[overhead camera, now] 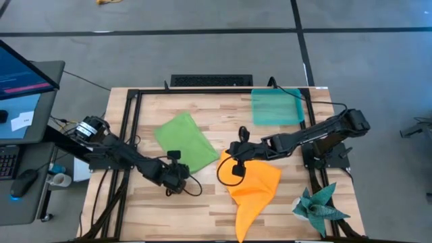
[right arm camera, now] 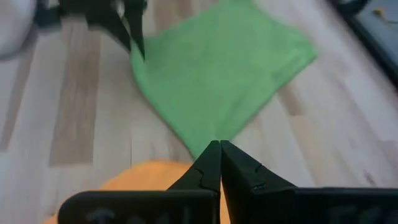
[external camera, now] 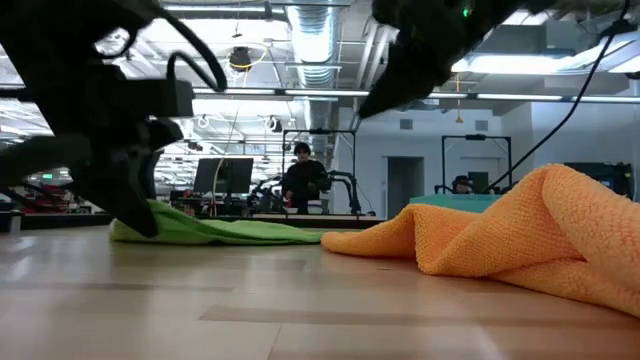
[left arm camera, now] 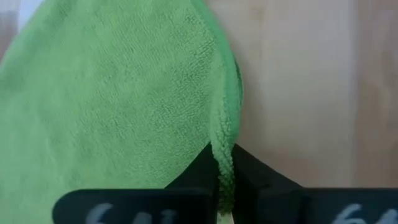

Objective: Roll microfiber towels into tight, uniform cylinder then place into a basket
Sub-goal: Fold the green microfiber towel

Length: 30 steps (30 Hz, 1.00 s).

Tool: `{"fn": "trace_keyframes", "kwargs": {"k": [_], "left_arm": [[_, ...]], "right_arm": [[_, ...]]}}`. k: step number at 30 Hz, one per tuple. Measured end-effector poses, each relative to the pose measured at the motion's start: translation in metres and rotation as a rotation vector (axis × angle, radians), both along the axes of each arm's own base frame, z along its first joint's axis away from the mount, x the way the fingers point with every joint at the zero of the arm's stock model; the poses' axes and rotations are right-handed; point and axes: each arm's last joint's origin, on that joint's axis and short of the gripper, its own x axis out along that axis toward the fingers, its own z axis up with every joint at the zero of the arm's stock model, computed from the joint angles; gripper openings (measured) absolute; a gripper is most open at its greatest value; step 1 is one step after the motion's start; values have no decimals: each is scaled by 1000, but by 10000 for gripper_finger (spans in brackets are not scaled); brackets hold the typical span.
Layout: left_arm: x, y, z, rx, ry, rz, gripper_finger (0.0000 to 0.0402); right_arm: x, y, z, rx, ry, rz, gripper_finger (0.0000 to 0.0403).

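The lime green towel (overhead camera: 182, 138) lies spread on the table left of centre. My left gripper (overhead camera: 177, 173) is at its near corner, shut on its edge (left arm camera: 222, 163). The orange towel (overhead camera: 255, 185) lies crumpled and partly folded at the near right, with a raised hump (external camera: 545, 225). My right gripper (right arm camera: 219, 149) hangs shut above the gap between the two towels, over the orange towel's far end, with nothing between its fingers. The teal basket (overhead camera: 277, 106) stands at the far right. My left gripper pinches the green towel's edge at its near corner (left arm camera: 224, 149) between its two fingers. The fingers slant down from the table's near left. The rest of the towel lies flat on the table; one layer or several, I cannot tell.
A dark teal spiky plant stands at the near right corner. A black metal frame (overhead camera: 135, 101) runs along the table's edges. Bare wood (overhead camera: 202, 209) lies near the front edge, left of the orange towel. People and equipment stand in the room beyond the table.
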Motion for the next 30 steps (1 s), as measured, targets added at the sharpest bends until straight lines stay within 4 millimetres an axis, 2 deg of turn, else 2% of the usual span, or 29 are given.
{"fn": "trace_keyframes", "kwargs": {"k": [4,11,20,24,30], "left_arm": [[1,-9,8,8,-3,-32,5],[-2,-15,21,80,23,-37,4],[0,-15,29,112,53,-44,3],[0,-16,32,125,48,-44,4],[-2,-16,32,145,60,-42,4]], "right_arm": [[10,6,-15,-35,9,50,50],[27,20,-42,-144,28,174,106],[64,41,-76,-276,22,308,156],[80,40,-91,-286,50,301,163],[89,32,-107,-290,133,283,163]]}}
